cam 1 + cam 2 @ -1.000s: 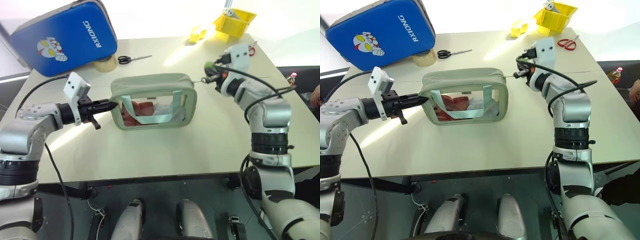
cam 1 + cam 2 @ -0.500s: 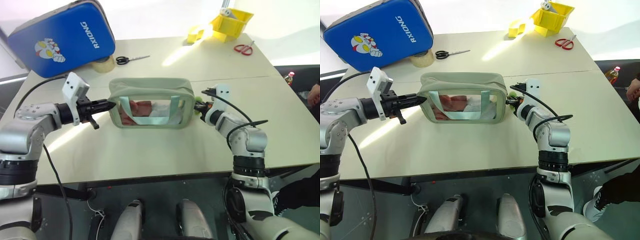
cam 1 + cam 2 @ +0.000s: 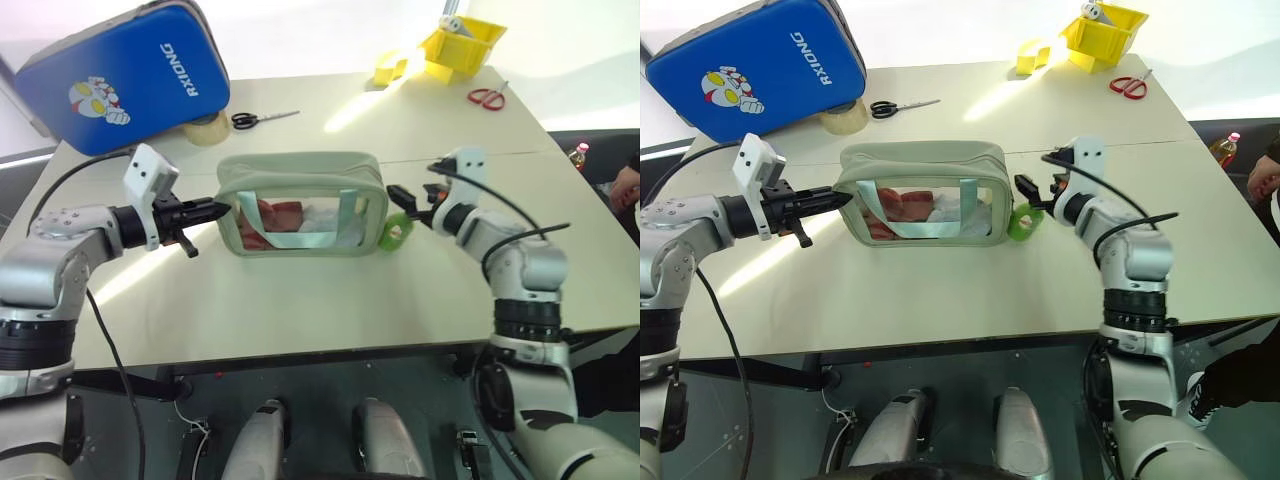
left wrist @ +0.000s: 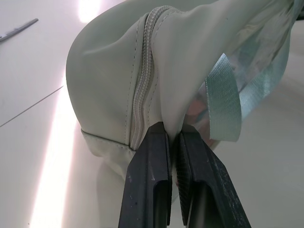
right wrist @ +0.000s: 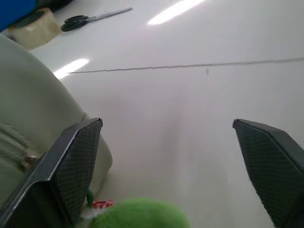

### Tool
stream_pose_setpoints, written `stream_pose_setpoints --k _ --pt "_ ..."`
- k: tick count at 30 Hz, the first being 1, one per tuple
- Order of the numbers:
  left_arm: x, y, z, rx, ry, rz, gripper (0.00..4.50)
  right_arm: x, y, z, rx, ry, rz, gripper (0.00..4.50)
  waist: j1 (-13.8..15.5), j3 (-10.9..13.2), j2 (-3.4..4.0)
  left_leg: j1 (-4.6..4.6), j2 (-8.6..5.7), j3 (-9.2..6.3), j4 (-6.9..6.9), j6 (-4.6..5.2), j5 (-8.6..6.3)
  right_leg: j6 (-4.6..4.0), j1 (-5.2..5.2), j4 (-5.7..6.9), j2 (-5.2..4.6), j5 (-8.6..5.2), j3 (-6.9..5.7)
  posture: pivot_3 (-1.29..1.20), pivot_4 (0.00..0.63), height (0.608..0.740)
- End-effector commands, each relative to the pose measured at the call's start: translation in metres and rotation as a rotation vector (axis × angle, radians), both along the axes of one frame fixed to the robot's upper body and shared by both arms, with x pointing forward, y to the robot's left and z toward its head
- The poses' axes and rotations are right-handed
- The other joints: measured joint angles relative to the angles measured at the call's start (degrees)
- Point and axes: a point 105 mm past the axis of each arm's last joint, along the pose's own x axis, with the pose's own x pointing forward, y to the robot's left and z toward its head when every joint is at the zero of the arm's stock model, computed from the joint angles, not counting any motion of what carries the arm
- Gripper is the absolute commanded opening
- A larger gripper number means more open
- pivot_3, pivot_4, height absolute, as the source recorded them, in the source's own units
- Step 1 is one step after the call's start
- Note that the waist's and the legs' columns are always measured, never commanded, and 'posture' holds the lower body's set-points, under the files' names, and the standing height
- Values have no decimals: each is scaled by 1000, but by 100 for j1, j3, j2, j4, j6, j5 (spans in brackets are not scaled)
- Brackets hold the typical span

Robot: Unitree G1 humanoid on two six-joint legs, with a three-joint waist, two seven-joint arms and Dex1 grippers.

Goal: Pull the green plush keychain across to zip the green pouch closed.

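Observation:
The green pouch stands upright mid-table, its clear window showing pink and white contents. Its zipper looks shut along the end that the left wrist view shows. My left gripper is shut on the pouch's left end, its fingers pinching the fabric beside the zipper. The green plush keychain hangs from the zipper pull at the pouch's right end. My right gripper hovers open just above and right of it, holding nothing. In the right wrist view the keychain sits low between the spread fingers.
A blue hard case leans at the back left, with a tape roll and black scissors beside it. A yellow bin and red scissors lie at the back right. A person's hand shows at the right edge.
My right gripper came down to the pouch's right end, opened and let go of the keychain, which now hangs from the pouch's zipper. The left gripper kept its hold.

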Motion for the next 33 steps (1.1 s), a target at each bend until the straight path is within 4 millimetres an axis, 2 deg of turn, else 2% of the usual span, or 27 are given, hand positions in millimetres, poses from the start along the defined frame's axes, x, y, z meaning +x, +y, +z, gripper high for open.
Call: stream_pose_setpoints --k 1,2,3,5,11,12,15,19,23,26,29,31,33 --pt "-1 0 20 11 -76 -12 0 -19 2 51 -29 -129 236 4468 1 0 0 0 0 0 0 2 -1 1 2 -3 1 0 0 0 150 740" --pt "-2 -1 21 11 -78 -21 0 -23 1 56 -60 -137 282 4468 2 0 0 -1 0 1 0 4 -2 1 3 -5 1 0 0 0 150 740" --pt "-5 -3 23 4 -75 -40 592 -30 2 60 -108 -141 348 4500 -3 0 -1 -2 0 4 0 7 -4 2 3 -9 1 1 0 0 150 740" --pt "-11 -7 28 -4 -63 -81 1152 -40 2 63 -172 -134 443 4500 -9 -1 -3 -1 3 6 1 15 -9 2 7 -17 5 0 0 0 150 740" --pt "-22 6 63 -16 -75 -59 4295 -58 8 72 -292 -143 601 4500 -22 1 -5 -2 15 10 4 20 -12 -1 4 -19 16 2 1 0 150 740" --pt "-24 12 65 8 -79 -45 4482 -62 10 73 -299 -142 625 4500 -22 2 -4 -2 16 11 4 19 -12 0 3 -19 16 2 2 0 150 740" --pt "-27 27 72 52 -93 3 4482 -70 15 73 -313 -142 668 4500 -11 2 -3 -2 17 13 -1 19 -13 0 1 -21 17 2 5 0 150 740" --pt "-31 68 70 124 -83 146 4482 -94 27 62 -361 -129 752 4500 3 2 -3 -1 21 12 -1 19 -13 -1 1 -22 18 2 5 0 150 740" --pt "-34 100 35 99 -40 277 4482 -92 29 54 -342 -164 652 4500 8 1 -3 -1 23 15 0 19 -13 -2 2 -25 17 2 10 0 150 740" --pt "-35 108 1 102 -21 356 4482 -82 25 44 -299 -176 514 4500 27 1 -6 0 28 15 1 19 -13 -7 2 -27 16 6 13 0 150 740" --pt "-31 107 -41 -5 -19 514 4482 -64 2 8 -310 -182 222 4500 122 -12 -18 1 32 11 1 18 -14 -10 7 -32 12 7 13 0 150 740" --pt "-29 97 -60 -66 -30 581 4482 -57 -17 -17 -306 -176 41 4500 207 -13 -25 -8 27 13 6 18 -13 -1 2 -34 6 12 14 0 150 740" --pt "-26 88 -71 -118 -48 640 4482 -54 -33 -40 -300 -159 -113 4500 242 -12 -27 -13 18 12 14 17 -13 4 3 -33 -4 15 14 0 150 740"
